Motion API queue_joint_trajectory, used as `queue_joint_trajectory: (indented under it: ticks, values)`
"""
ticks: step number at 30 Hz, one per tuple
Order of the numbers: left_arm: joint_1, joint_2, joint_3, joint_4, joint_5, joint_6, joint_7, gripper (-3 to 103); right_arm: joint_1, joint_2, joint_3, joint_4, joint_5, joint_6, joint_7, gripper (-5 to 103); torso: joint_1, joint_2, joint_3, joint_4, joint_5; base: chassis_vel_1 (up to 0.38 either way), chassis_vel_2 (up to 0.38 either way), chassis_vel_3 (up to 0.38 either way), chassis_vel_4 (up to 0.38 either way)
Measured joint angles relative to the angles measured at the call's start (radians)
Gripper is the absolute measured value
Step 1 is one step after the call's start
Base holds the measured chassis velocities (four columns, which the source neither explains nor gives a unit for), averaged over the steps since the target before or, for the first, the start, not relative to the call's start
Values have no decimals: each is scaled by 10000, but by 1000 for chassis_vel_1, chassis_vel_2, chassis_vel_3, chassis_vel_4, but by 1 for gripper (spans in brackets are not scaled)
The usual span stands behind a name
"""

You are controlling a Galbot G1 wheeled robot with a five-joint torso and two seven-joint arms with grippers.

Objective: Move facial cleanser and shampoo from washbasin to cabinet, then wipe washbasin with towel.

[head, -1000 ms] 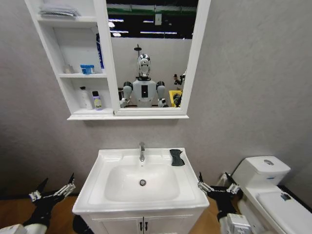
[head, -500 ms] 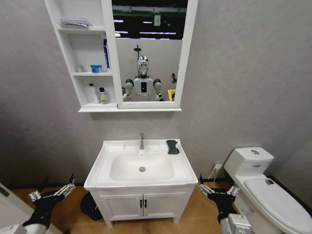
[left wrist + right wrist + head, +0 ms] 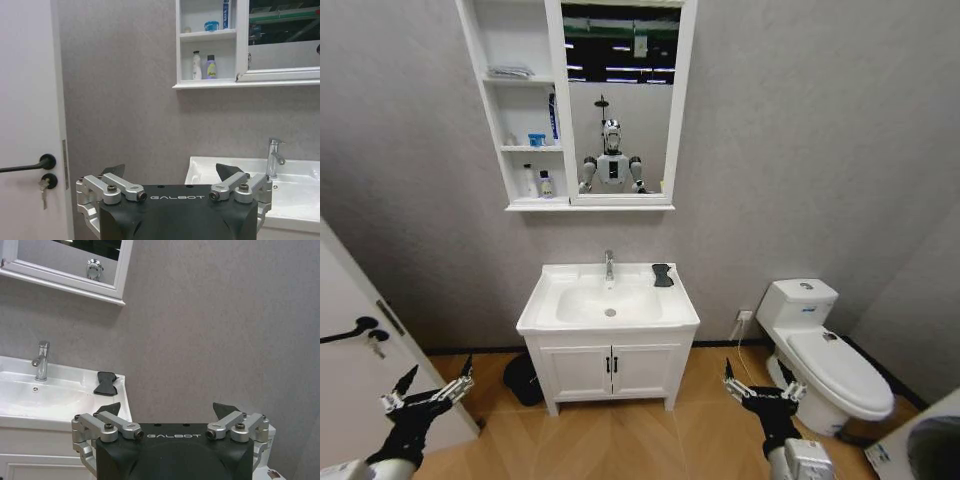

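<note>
- Cabinet (image 3: 532, 110): lowest shelf holds a white bottle (image 3: 529, 181) and a purple bottle (image 3: 546, 185).
- Towel (image 3: 663, 275) lies on the washbasin (image 3: 608, 303) rim.
- Left gripper (image 3: 427, 391) and right gripper (image 3: 760, 387): low, fingers apart, empty.

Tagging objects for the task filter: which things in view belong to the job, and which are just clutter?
Task things:
washbasin
cabinet
towel, on the washbasin's back right corner
two bottles on the cabinet's bottom shelf
left gripper and right gripper, both low and open

Just there:
toilet
door
floor vanity
</note>
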Motion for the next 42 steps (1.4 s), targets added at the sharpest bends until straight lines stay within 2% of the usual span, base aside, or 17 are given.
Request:
queue_joint_trajectory:
  ticks: [5,6,7,9,10,11,13,15,18,21,28,42]
  values:
    - [0,0,2,1,0,1,2,100,128,-16,-81,-48,11,43,-40,100,4,-2,1,-1,-17,334,-382,-318,374]
    - [0,0,2,-1,0,1,2,100,187,-26,-101,-147,19,67,-65,100,4,-2,1,0,2,344,-357,-332,348]
    - [0,0,3,0,0,1,6,100,247,-29,-105,-244,31,75,-99,100,7,-3,2,-1,6,344,-363,-349,348]
    - [0,1,2,0,0,1,3,100,309,-29,-113,-342,49,114,-162,100,7,-4,3,0,0,314,-363,-329,384]
    - [-1,0,3,1,0,2,0,100,364,-29,-105,-470,48,292,-317,100,5,-3,1,0,-21,320,-374,-329,340]
    - [0,0,2,1,0,1,0,100,406,-29,-72,-582,27,503,-564,100,3,-1,1,0,-2,320,-323,-317,340]
    - [1,-1,2,0,0,1,1,100,447,-29,-29,-697,10,698,-795,100,3,-3,3,1,9,332,-323,-301,331]
    - [1,0,2,2,0,2,0,100,453,-34,-1,-796,-56,790,-961,100,-3,1,-2,2,-18,246,-255,-256,290]
    - [3,0,-2,1,0,2,-11,100,440,-37,-1,-818,-97,793,-979,100,-7,5,-3,4,-3,193,-120,-215,174]
    - [1,0,4,1,0,2,-2,100,428,-37,5,-819,-108,792,-979,100,-4,2,-1,-8,-1,23,-51,-111,39]
    - [-2,0,4,1,0,2,-2,100,434,-37,6,-820,-110,790,-977,100,20,-9,6,1,-3,-53,2,72,-26]
    - [-1,0,3,1,0,1,2,100,426,-37,7,-816,-110,777,-963,100,1,-3,1,-1,-4,-9,15,15,-18]
